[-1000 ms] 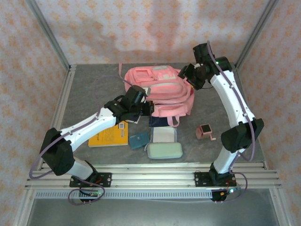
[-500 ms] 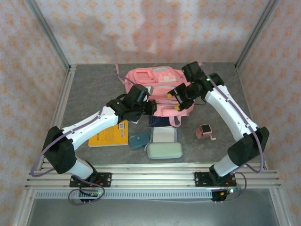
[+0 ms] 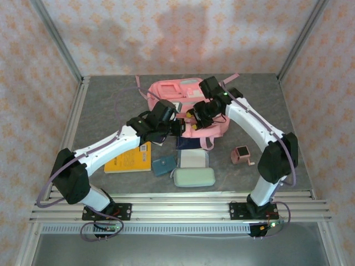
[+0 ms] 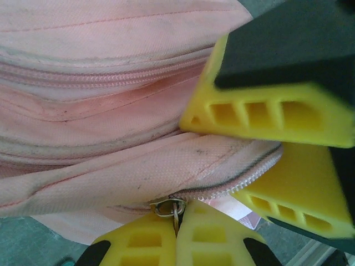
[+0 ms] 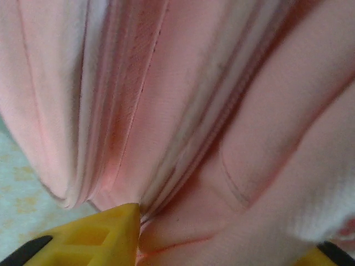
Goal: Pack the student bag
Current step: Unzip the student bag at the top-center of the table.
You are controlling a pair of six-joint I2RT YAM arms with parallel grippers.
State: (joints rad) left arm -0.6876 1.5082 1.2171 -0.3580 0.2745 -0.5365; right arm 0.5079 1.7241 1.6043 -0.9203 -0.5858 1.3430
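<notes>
stage: opening the bag, nothing packed by my read | left gripper [image 3: 175, 127]: closed on zipper pull [image 4: 166, 208] | right gripper [image 3: 195, 116]: fabric between its fingers, clamped or not unclear | student bag [image 3: 177, 88]: touching both grippers, stretching beyond them | remaining: yellow book [image 3: 130, 159], teal pouch [image 3: 163, 165], mint case [image 3: 194, 177], pink box [image 3: 242, 154], all base-side of the grippers, outside the bag

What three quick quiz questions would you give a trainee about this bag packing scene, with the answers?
1. True or false: the left claw is shut on the zip pull of the student bag.
2. Multiple choice: the right claw is A, hanging high above everything; B, down at the student bag; C, folded back by its own base.
3. Fill in: the yellow book lies partly beneath the ___ arm.
Key: 1 true; 2 B; 3 left.
</notes>
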